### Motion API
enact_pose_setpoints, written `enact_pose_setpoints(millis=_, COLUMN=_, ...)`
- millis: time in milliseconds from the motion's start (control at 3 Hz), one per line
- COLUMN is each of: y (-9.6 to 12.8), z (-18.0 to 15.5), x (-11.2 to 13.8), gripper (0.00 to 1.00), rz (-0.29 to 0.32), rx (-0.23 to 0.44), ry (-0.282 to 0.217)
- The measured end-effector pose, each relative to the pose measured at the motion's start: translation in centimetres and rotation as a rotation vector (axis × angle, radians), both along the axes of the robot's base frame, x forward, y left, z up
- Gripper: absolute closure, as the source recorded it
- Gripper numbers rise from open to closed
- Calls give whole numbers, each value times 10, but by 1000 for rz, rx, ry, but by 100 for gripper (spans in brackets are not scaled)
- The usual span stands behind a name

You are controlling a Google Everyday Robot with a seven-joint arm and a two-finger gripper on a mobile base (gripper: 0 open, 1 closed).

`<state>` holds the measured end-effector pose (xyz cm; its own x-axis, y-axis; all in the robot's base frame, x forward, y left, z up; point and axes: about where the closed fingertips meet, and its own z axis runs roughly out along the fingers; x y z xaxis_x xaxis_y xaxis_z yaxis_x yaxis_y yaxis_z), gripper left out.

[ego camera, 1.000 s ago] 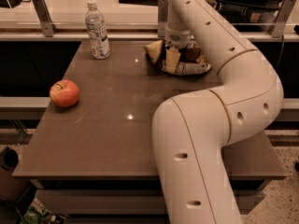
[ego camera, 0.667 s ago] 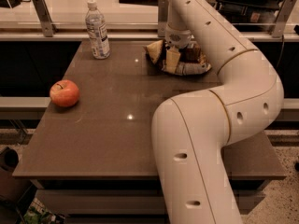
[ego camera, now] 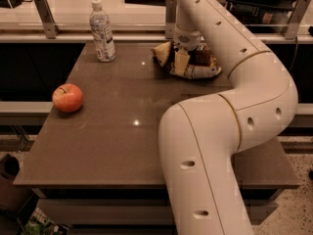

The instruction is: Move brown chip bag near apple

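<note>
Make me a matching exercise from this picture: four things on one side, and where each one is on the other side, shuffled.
Things:
1. apple
2. water bottle
3. brown chip bag
4. gripper

Places:
A. standing at the far left of the table
B. directly over the snack bag
C. near the left edge, alone
D. far side, middle, under the arm's end

Pairs: 1-C, 2-A, 3-D, 4-B

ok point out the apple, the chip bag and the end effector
apple (ego camera: 67,98), camera view, middle of its red skin
chip bag (ego camera: 201,71), camera view, crinkled lower edge
end effector (ego camera: 186,52), camera view, its tip, down at the top of the chip bag
</note>
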<state>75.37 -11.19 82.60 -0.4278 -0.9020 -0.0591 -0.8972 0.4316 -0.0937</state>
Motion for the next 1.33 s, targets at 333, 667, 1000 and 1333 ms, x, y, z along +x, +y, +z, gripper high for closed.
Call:
enact_pose_setpoints(millis=333, y=0, z=1, x=0, gripper=100, rz=0, rx=0, ry=-1)
enact_pose_setpoints(millis=667, y=0, z=2, x=0, gripper=100, rz=0, rx=0, ry=-1)
enact_pose_setpoints(millis=1000, y=6, z=39, x=3, gripper=100, rz=-39, rx=-77, ry=-71)
enact_pose_setpoints(millis=1333, y=11, z=66, x=1, gripper=100, rz=-74, rx=-132, ry=-120)
